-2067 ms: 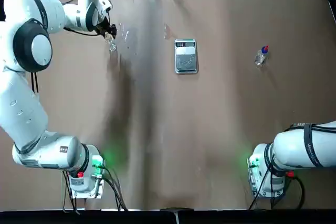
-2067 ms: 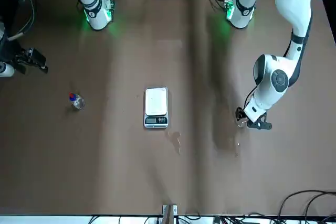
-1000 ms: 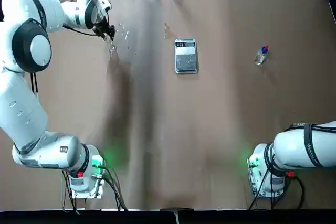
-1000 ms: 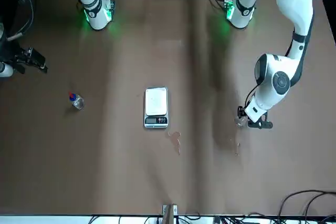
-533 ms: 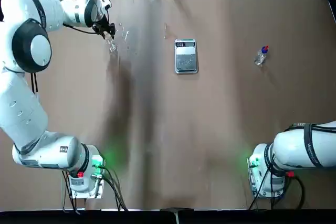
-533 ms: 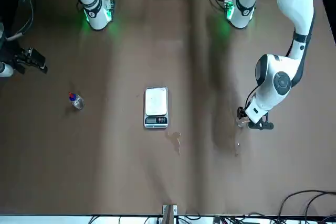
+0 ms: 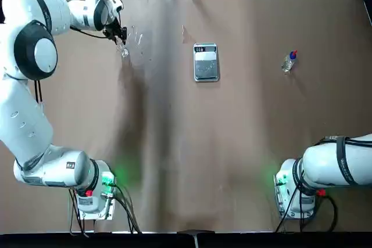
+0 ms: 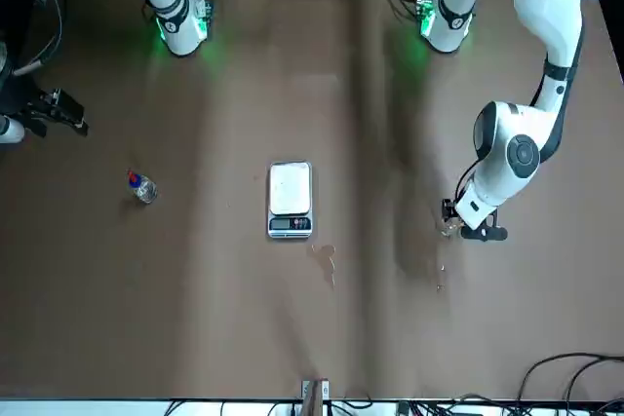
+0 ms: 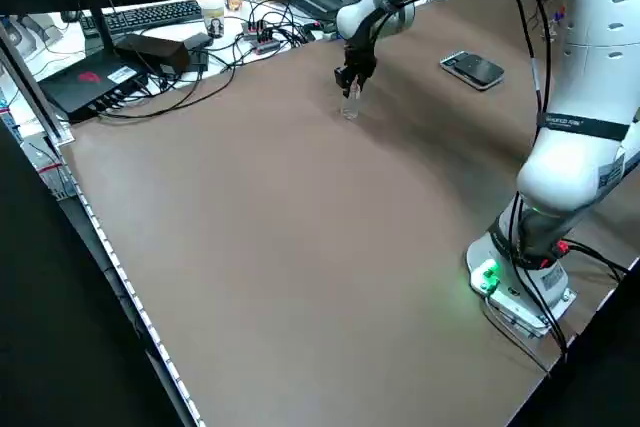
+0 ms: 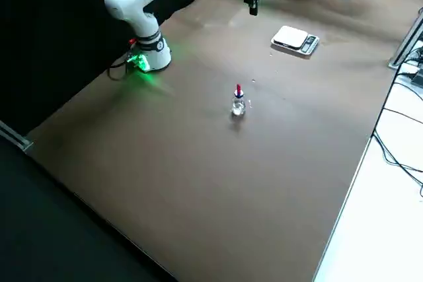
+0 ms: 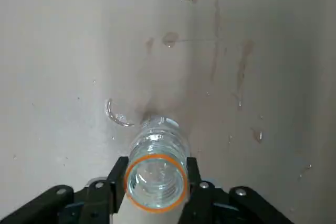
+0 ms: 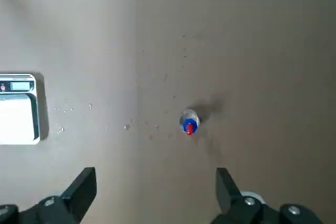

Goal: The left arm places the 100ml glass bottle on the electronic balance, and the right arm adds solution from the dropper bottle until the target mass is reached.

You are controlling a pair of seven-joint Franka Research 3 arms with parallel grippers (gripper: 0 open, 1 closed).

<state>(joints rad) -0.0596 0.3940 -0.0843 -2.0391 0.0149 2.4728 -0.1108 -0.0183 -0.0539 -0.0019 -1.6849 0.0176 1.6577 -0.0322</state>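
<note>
The small clear glass bottle (image 7: 124, 50) stands upright at the table's far left, well left of the balance. My left gripper (image 7: 119, 36) reaches down over it. In the left wrist view the two fingers (image 11: 118, 176) are on either side of the bottle's neck (image 11: 156, 174), and the gripper is still closing on it. The silver electronic balance (image 7: 206, 62) lies at the far middle with an empty pan. The dropper bottle (image 7: 289, 62), blue collar and red top, stands to its right. My right gripper (image 12: 155, 192) hangs open high above the dropper bottle (image 12: 189, 123).
Drops and a wet ring (image 11: 118, 116) mark the brown table beside the glass bottle. A keyboard and cables (image 9: 160, 17) lie past the far edge. Both arm bases (image 7: 93, 193) sit at the near edge.
The left gripper and the glass bottle have shifted only slightly at the same spot. The right arm, balance and dropper bottle have not moved.
</note>
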